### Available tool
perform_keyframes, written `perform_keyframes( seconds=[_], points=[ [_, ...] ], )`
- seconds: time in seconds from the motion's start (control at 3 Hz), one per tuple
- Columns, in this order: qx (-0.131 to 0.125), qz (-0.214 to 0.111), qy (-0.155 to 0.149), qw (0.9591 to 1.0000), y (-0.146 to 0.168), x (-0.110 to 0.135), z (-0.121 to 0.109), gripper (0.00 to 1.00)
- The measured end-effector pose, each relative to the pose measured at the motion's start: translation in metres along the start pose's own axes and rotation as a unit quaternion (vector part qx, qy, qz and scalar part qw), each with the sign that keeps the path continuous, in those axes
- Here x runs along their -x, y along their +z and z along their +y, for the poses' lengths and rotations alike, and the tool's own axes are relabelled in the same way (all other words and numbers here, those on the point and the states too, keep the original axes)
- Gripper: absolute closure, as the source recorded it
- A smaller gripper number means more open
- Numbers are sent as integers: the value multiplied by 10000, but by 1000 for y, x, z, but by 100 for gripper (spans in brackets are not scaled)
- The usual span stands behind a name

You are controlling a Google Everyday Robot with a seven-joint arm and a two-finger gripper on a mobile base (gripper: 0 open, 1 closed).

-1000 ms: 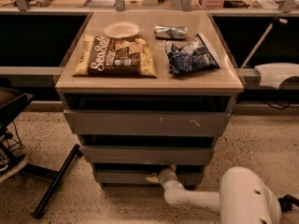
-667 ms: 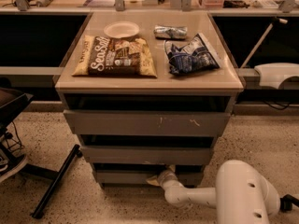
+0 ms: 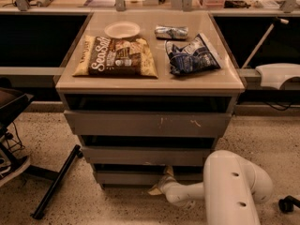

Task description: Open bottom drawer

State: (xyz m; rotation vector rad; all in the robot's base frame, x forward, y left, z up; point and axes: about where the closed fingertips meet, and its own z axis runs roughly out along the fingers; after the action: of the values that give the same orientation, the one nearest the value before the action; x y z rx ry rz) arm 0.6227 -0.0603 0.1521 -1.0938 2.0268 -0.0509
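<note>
The bottom drawer (image 3: 126, 177) is the narrowest of three stacked grey fronts, low under the cabinet. Above it are the mid-sized front (image 3: 140, 155) and the tallest front (image 3: 147, 123) with pale scratch marks. My white arm (image 3: 229, 184) reaches in from the lower right. My gripper (image 3: 160, 183) sits at the bottom drawer's front, near its right-of-middle part, at the gap above the front's top edge. One tip is in front of the dark gap, the other below the drawer front.
On the cabinet top (image 3: 225, 81) lie a Sea Salt chip bag (image 3: 117, 56), a white plate (image 3: 122, 29), a small silver packet (image 3: 171, 32) and a blue chip bag (image 3: 192, 55). A black chair base (image 3: 51, 184) stands at the left on the speckled floor.
My arm's elbow has shifted left toward the cabinet. The gripper stays at the bottom drawer's front. The drawer front shows no clear movement.
</note>
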Motion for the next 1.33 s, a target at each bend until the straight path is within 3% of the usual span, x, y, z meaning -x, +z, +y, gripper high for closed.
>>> perform_keyframes(
  seconds=[0.33,1.33],
  points=[
    [0,0,0,10000,0,0,0,19],
    [0,0,0,10000,-6,5,-5,89]
  ],
)
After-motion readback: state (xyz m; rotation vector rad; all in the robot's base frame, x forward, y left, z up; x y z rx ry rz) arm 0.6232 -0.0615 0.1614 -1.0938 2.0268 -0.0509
